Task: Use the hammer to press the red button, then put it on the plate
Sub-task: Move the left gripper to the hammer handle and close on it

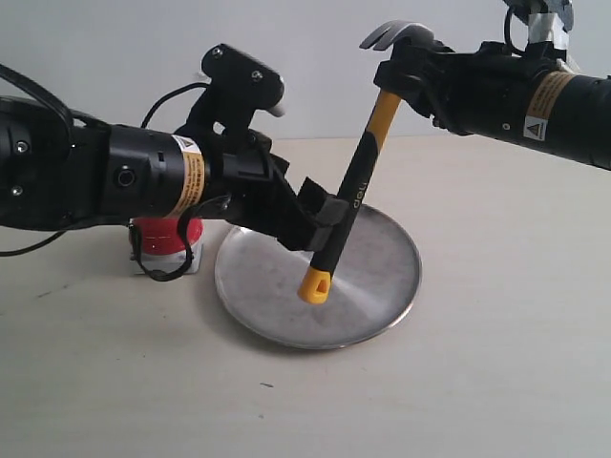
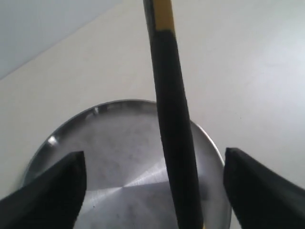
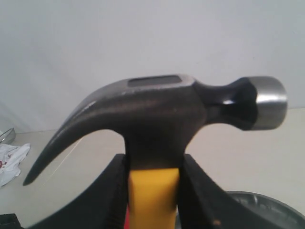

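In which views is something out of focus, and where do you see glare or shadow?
Left wrist view: the hammer handle and the two dark fingers are blurred, being very close; the plate shows a fan-shaped sheen. Right wrist view: the hammer head is fairly sharp, with bright glare on its round face. Exterior view: soft, even light, all sharp, only a thin shadow under the plate's front rim.

Surfaces as we see them
The hammer [image 3: 157,112] has a dark, smooth metal head, its striking face polished bright, its handle matt black and yellow; the plate [image 1: 382,272] is brushed, scuffed, reflective metal; the red button [image 1: 160,233] looks glossy; the table [image 1: 477,382] matt.
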Motion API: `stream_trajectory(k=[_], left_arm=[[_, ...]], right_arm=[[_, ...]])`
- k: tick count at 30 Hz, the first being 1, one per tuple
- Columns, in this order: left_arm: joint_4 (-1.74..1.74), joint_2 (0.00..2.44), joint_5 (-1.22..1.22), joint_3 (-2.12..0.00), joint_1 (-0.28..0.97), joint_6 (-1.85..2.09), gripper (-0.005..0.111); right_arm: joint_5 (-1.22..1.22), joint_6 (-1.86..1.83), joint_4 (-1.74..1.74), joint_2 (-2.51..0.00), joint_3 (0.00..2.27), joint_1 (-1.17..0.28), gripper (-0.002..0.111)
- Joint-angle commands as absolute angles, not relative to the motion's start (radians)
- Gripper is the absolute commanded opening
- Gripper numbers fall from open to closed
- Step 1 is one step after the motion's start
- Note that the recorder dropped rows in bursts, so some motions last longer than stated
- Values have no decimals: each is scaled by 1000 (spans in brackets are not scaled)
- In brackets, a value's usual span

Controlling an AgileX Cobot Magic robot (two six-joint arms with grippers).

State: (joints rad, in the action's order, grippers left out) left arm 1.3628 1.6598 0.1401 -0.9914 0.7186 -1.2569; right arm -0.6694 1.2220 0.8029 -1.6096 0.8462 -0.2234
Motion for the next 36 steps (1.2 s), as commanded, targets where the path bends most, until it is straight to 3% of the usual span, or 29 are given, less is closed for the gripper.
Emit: stream_trajectory(k=[1,9,25,28,30,33,36], left_arm=[[1371,1703,130,-1033,723,-1208,77],[1372,1803,266,-1073,723,-1204,77],[1304,1926,267,-1166,723,-1208,75],[1293,1929,267,-1166,723,-1208,59],[1294,1929,267,-1166,723,-1208,40],[1291,1929,278,-1166,723,-1208,3],[1273,1929,310,-1166,723,-1208,0]], right_arm=[[-730,1225,790,-1591,857,-221,0],[-732,1225,788,-1591,857,-221,0],[-736,1225,788,-1591,857,-221,0],[-736,1225,788,-1591,857,-221,0],[-736,1225,788,-1591,857,-221,0],[-736,1225,788,-1591,857,-221,0],[-736,1225,788,-1591,857,-221,0]])
